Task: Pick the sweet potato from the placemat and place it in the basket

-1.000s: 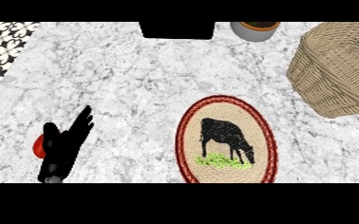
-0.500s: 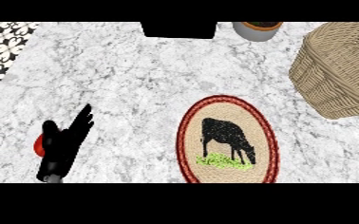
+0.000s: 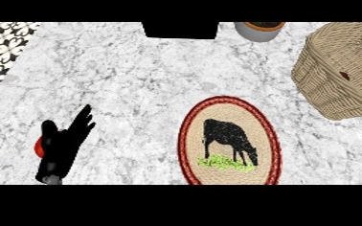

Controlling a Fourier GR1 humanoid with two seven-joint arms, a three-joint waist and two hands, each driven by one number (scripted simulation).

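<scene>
we see the marble counter (image 3: pixel 141 81) filling the head view. the wicker basket (image 3: pixel 332 72) sits at the right edge, and a small reddish-brown patch shows against its inner wall; we cannot tell whether that is the sweet potato. the oval placemat (image 3: pixel 230 146) with a red border and a black cow lies at lower centre, with nothing on it. our left hand (image 3: pixel 62 146) rests at the lower left, fingers straight and spread, holding nothing, with a red object (image 3: pixel 39 147) just beside it. a grey pot (image 3: pixel 259 30) stands at the top edge. our right hand does not show.
</scene>
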